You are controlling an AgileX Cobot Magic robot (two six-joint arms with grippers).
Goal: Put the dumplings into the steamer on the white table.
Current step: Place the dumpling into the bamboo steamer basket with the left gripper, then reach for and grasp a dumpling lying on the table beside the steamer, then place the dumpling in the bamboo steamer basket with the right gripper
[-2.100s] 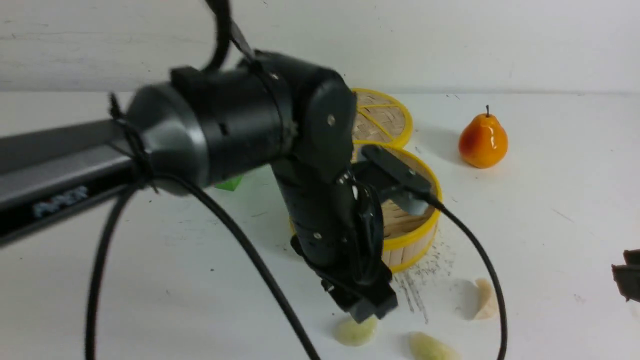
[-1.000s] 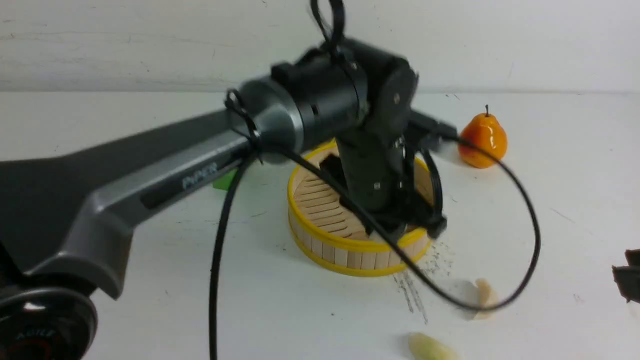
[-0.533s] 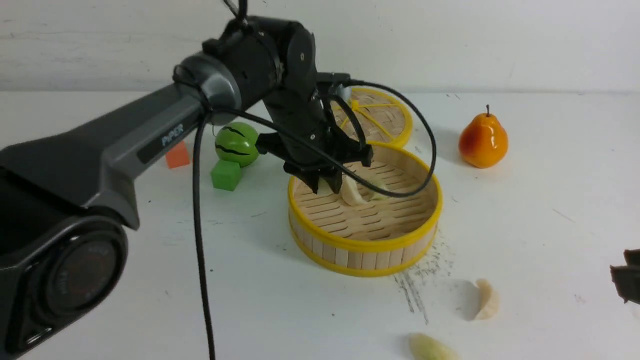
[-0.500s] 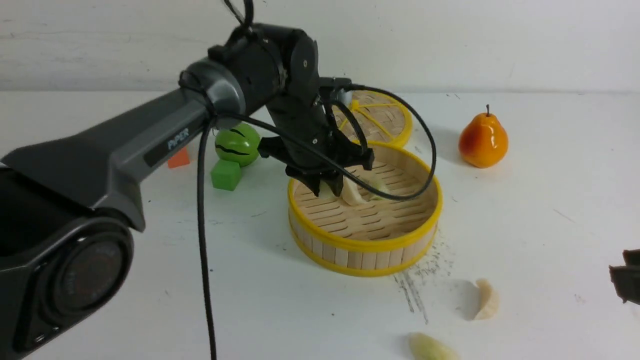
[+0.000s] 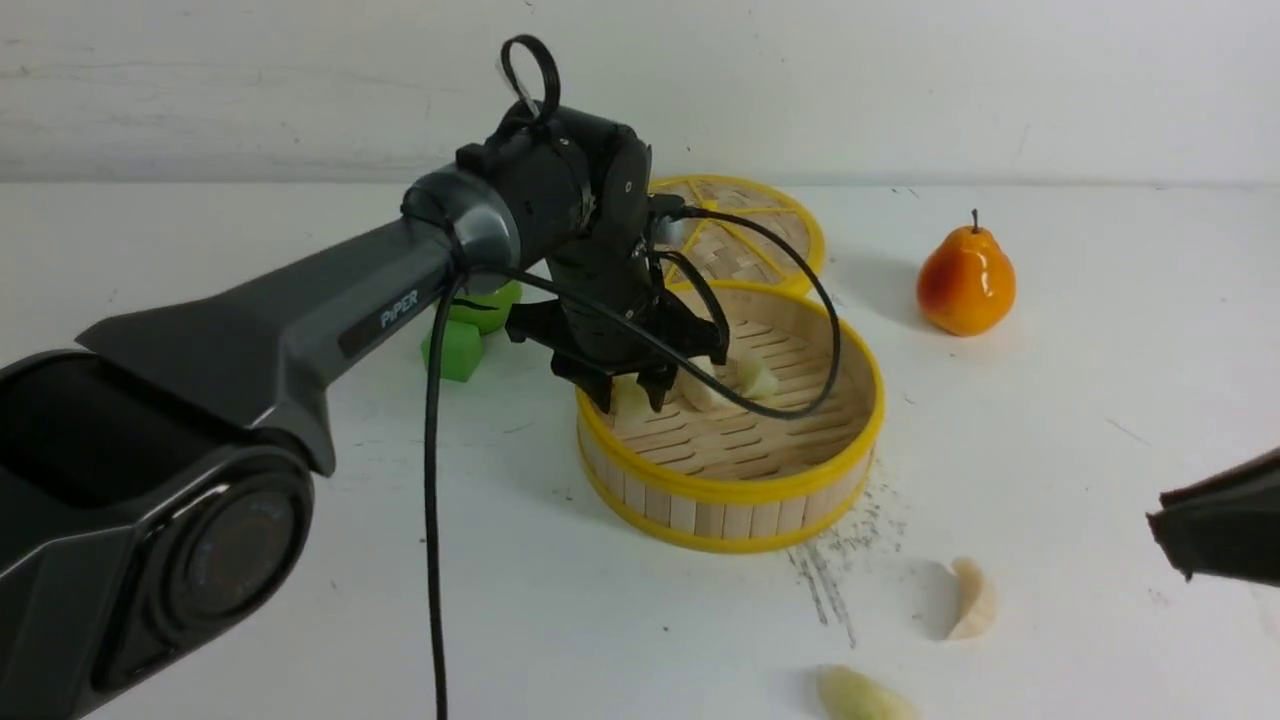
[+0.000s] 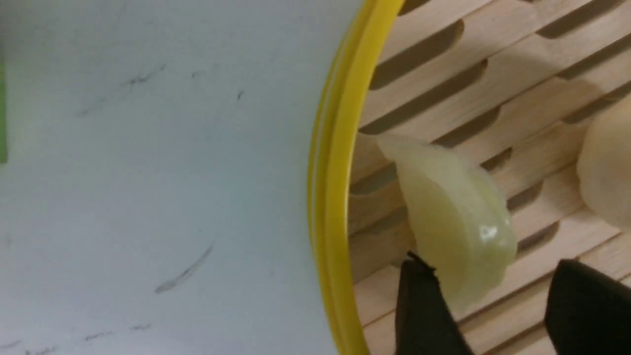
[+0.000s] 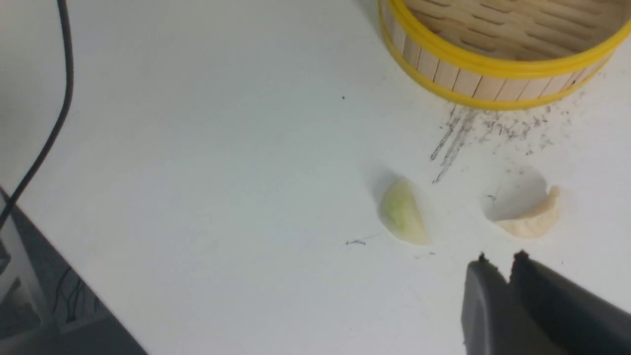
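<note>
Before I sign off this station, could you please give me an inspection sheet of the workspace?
Surface: white table, scuffed, grey scratch smear beside the steamer.
Job's things: steamer holds three dumplings; cream dumpling and greenish dumpling lie on the table.
Clutter: pear, woven lid, green cube, green object mostly hidden by the left arm.
Grippers: left gripper open astride the steamer's leftmost dumpling; right gripper shut, empty.
Cables: black cable hangs from the left arm; second cable loops above the steamer.
Surroundings: white wall behind.

Bare white table [image 7: 197, 148] around both loose dumplings [image 7: 402, 212]; steamer [image 7: 473, 59] nearby.
</note>
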